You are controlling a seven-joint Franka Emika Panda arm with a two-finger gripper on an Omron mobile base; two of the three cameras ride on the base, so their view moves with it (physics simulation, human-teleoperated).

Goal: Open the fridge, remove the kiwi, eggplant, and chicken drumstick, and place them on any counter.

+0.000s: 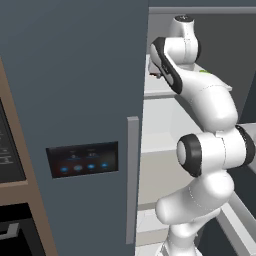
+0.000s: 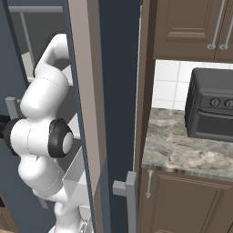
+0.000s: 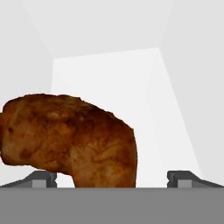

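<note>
fridge (image 1: 75, 75): you have the tall slate-blue body taking up the left of the left base view, its left door closed, a long grey vertical handle down its edge and a dark panel of blue lights (image 1: 82, 159) partway down. its right door stands swung open; in the right base view you see that door edge-on, running floor to top between the arm and the cabinets.
arm (image 1: 210, 150): you see it rising from the lower right of the left base view, bending at a dark elbow joint and reaching up and away into the open white compartment, onto an upper shelf.
counter (image 2: 191, 145): grey-beige marbled stone to the right of the fridge in the right base view, over dark brown cabinets, with a dark oven-like appliance (image 2: 211, 109) standing on its far part.
chicken drumstick (image 3: 74, 140): reddish-brown, lying on the white fridge shelf, very close to the hand camera. its thick mass sits left of centre in the hand view and reaches down between the fingertips.
gripper (image 3: 111, 179): jaws spread wide, one tip on each side of the drumstick; nothing is clamped. you cannot tell whether the left tip touches the meat.
</note>
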